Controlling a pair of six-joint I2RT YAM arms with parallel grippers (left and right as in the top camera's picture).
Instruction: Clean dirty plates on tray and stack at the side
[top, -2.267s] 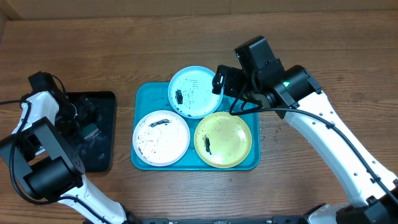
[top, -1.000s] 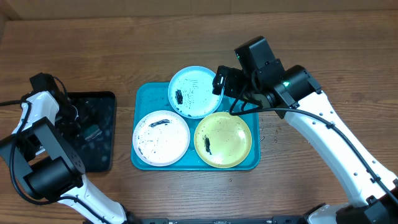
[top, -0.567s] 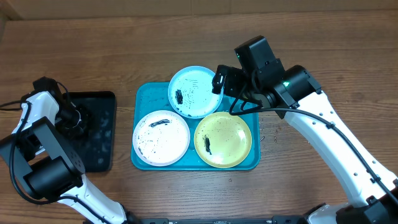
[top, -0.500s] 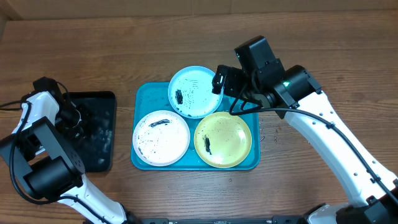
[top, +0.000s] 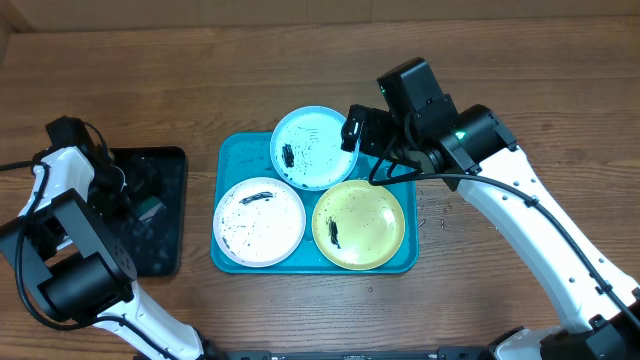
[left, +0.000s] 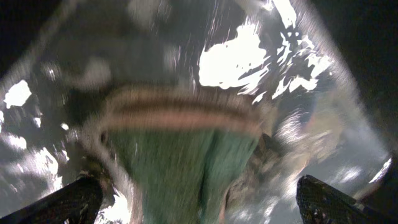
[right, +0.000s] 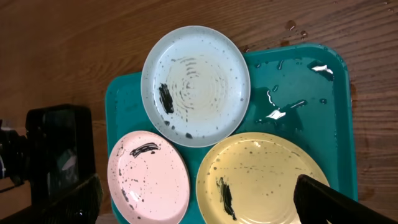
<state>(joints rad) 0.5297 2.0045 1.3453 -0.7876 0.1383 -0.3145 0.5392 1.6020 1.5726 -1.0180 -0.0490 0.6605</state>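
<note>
Above the turquoise tray (top: 228, 150) of 3 smeared plates (top: 312, 148), the right gripper (top: 355, 130) gapes wide. Equally spread, the left gripper (left: 199, 202) flanks a green sponge (left: 186, 149)

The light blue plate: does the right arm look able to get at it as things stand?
Probably yes. The right pincer hangs open by the right rim of the light blue plate, with nothing between them.

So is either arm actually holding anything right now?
The right tool holds nothing. A green sponge sits between the spread fingers of the left tool, but they do not grip it.
</note>
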